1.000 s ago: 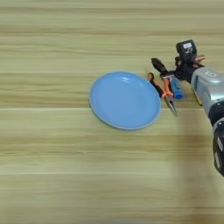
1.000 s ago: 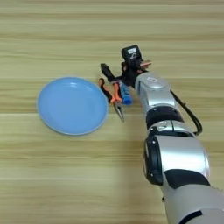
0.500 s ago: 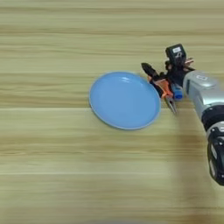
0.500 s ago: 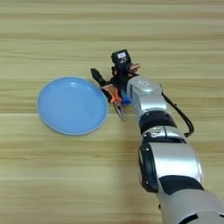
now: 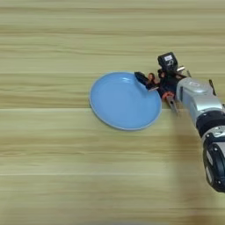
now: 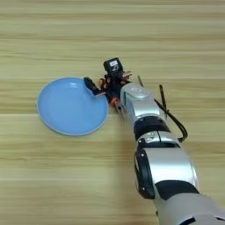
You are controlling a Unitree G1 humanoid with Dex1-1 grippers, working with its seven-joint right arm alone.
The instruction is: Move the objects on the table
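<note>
The round light-blue plate lies flat on the wooden table. My right gripper reaches in from the right, and its black tip hangs over the plate's upper right rim. The orange-handled pliers lie right of the plate, mostly covered by my wrist, with only orange bits and the metal tip showing. A thin black stick lies on the table just right of my silver forearm. The gripper hides whatever it may be holding.
A black cable loops off the forearm's right side. My arm fills the lower right of the right eye view. Bare wood spreads left of, behind and in front of the plate.
My gripper has moved left and a little nearer, from beside the pliers to over the plate's right rim. The plate has stayed in place.
</note>
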